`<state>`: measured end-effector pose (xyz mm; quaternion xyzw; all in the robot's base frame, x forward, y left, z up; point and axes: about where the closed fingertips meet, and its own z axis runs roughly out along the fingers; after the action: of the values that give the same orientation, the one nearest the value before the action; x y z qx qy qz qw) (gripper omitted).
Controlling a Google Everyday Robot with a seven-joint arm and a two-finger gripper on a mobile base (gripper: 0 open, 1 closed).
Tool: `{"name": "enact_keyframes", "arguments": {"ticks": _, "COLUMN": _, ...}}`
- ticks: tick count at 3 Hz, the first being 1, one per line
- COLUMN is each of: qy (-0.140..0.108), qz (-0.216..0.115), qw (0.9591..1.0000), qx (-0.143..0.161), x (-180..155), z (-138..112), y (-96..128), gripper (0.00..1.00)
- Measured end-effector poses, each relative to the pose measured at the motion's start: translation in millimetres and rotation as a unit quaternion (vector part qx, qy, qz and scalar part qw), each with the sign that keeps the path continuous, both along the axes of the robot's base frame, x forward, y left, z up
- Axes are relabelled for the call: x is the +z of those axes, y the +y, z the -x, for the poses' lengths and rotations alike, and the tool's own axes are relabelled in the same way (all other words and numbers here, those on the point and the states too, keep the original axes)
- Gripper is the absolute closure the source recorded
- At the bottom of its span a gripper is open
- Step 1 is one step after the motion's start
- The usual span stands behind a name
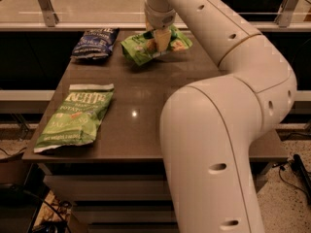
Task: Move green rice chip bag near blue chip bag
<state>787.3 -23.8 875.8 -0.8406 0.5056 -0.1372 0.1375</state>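
Indoor test space in an office-like building, set up with snack bags.

A plain brown surface (146, 101) with shelves (107, 188) beneath stands on a speckled floor (286, 203), where loose cables (291, 165) trail at lower right. Across the top of the frame runs a railing with slanted metal posts (44, 4). Packaged snacks lie about: a Kettle bag (77, 118) at left and a blue chip bag (95, 42) at upper left. At top centre, the robot's claw (162, 39) pinches a green rice chip bag (141, 47).
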Motion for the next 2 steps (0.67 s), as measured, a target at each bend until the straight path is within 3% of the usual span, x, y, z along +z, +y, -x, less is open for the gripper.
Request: {"name": "enact_keyframes", "arguments": {"ticks": 2, "qy": 0.010, "qz": 0.001, "qw": 0.9997, "qx": 0.022, "x": -21, "z": -13, "y": 21, "gripper": 1.00}}
